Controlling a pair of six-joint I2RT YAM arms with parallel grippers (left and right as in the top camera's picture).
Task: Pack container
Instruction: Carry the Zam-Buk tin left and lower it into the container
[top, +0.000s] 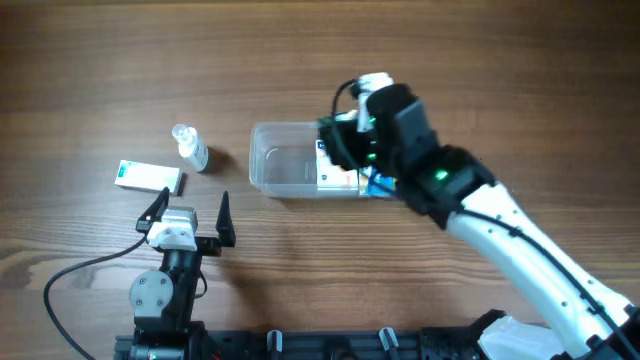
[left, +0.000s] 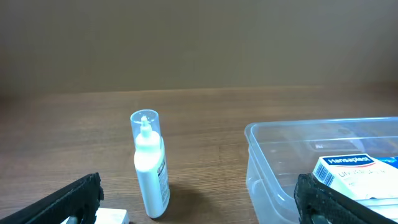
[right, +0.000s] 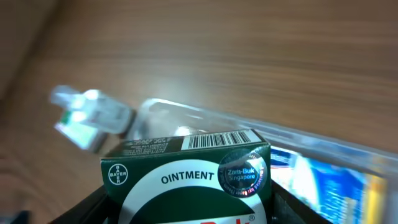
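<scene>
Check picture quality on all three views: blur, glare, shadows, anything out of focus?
Overhead: evenly lit, sharp except for the motion-blurred right arm, only faint shadows by the container. Left wrist: bottle crisp, own fingers dark and soft at the bottom corners. Right wrist: ointment box readable up close; bottle and container rim behind it smeared, out of focus.

Faces upright white bottle (left: 151, 174) at seven o'clock, clear container (left: 267, 168) with Hansaplast box (left: 348, 171) inside at four o'clock, on desk (left: 280, 106).
</scene>
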